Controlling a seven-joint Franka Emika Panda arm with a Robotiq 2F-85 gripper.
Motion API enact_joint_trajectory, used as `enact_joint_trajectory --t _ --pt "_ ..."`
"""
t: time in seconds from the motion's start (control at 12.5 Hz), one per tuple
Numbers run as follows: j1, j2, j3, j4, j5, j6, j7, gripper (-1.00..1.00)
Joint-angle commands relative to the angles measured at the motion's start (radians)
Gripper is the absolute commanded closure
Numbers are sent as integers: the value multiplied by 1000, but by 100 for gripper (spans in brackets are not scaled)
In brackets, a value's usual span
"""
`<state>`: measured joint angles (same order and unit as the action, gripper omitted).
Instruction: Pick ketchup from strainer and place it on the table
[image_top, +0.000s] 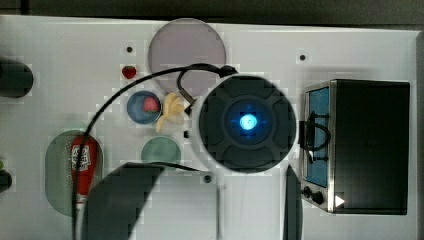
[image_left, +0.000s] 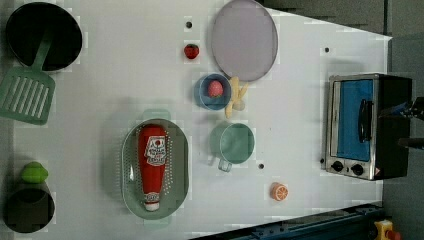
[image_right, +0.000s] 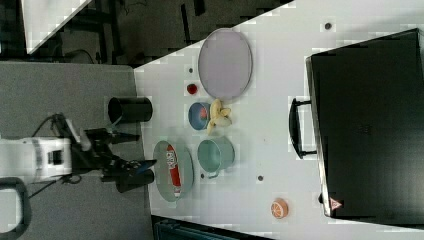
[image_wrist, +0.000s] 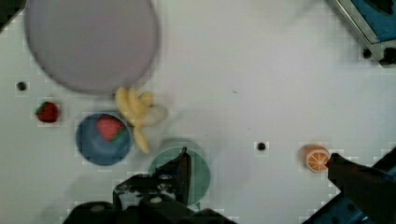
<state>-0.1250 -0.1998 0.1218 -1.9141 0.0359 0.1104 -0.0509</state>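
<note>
- Left view: ketchup (image_left: 152, 166) lies flat in the strainer (image_left: 181, 150), cap toward the left view's bottom, body exposed for a grasp.
- Wrist view: gripper (image_wrist: 257, 161) hangs above the table (image_wrist: 243, 70), jaws spread wide, holding nothing.

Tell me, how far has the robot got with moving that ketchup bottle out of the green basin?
Nothing looks done yet. The small red ketchup squeeze bottle lies inside the pale green oval plastic strainer. In the wrist view the jaws are spread wide and hold nothing, above the round teal-green cup. Reaching the bottle, grasping it and setting it on the white table all remain.
</note>
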Motion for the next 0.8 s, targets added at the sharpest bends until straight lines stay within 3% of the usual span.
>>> enact_joint_trajectory --t 0.08,0.8 --pt "53 40 118 19 8 10 37 -100" --pt "93 238 536 3 4 234 50 -100"
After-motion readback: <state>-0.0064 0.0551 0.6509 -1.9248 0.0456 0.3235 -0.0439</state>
